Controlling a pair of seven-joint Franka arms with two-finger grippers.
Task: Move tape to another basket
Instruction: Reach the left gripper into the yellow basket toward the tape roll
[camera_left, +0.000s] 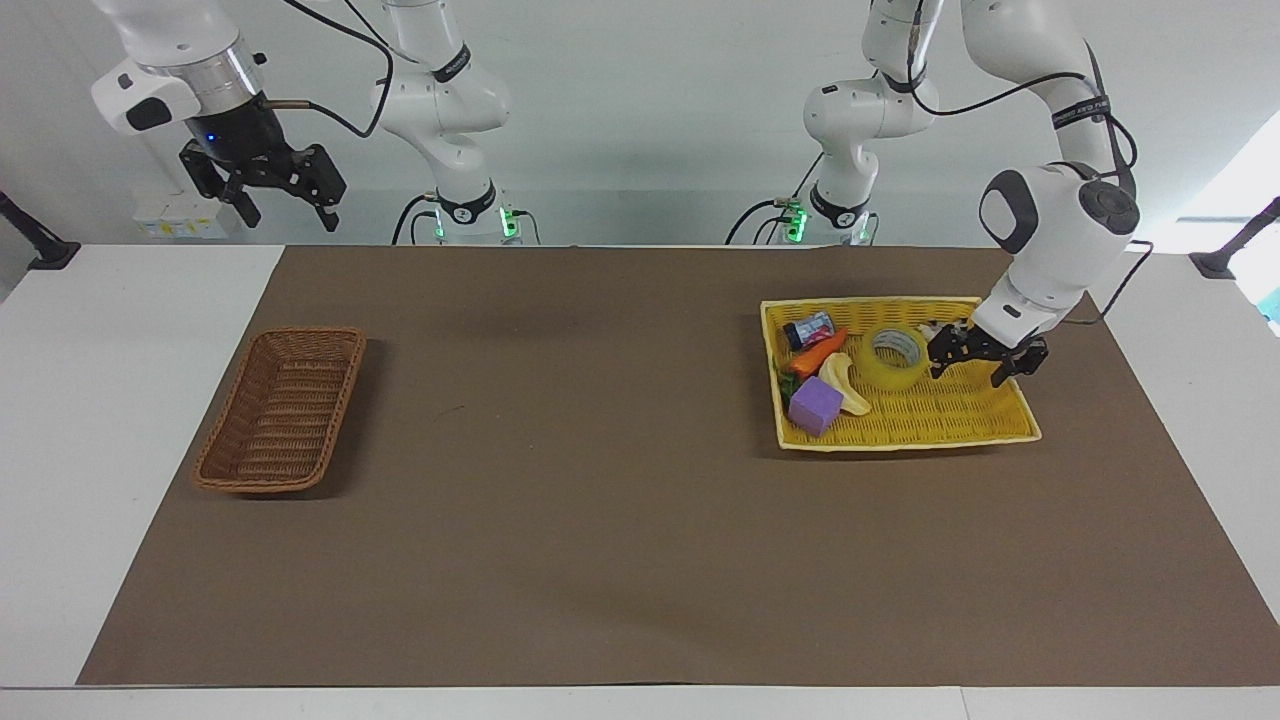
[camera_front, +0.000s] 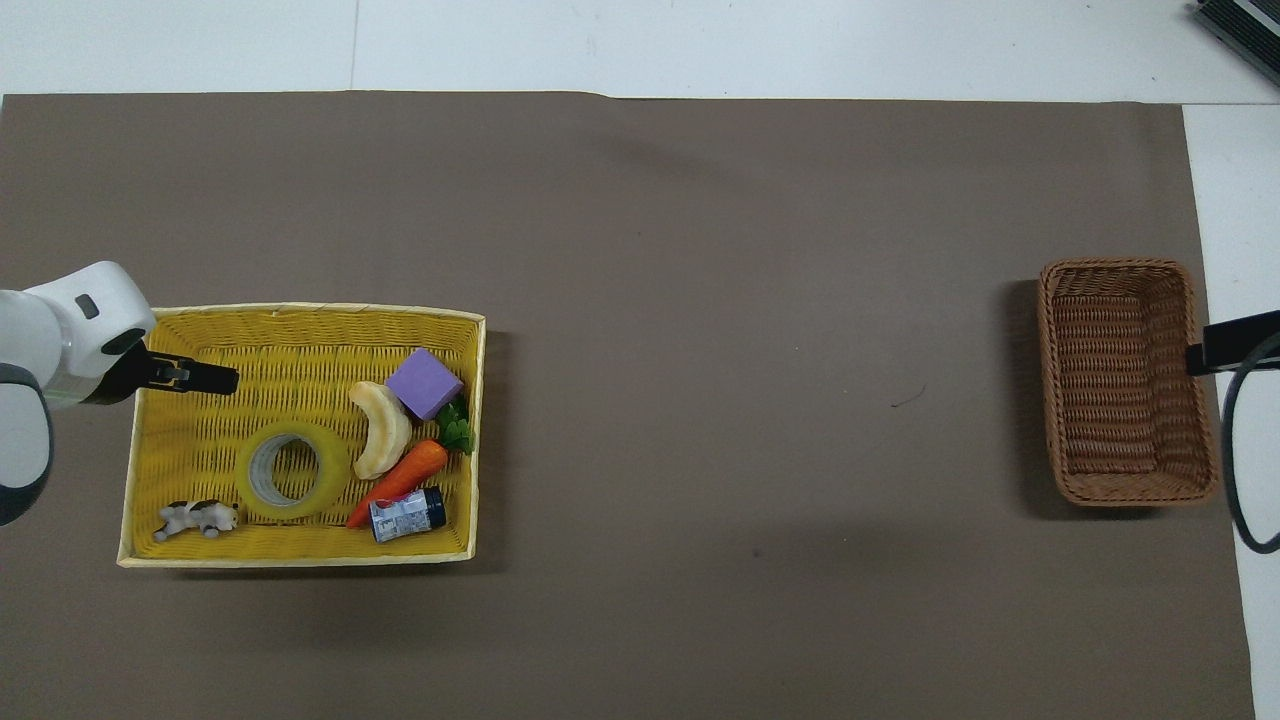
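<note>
One yellow translucent tape (camera_left: 896, 358) roll, seemingly flat, pale core upward.

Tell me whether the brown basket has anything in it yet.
Empty: the brown basket shows only bare weave inside; the tape lies in the yellow tray.

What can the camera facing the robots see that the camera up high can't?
Only the facing view shows much of both robots' arms and their bases, and the right gripper waiting open, up in the air at its own end of the table.

Only the overhead view looks straight down the hole in the tape and shows the whole toy cow.

Both show the open left gripper over the yellow tray, the purple cube, the carrot, and the empty brown basket.
</note>
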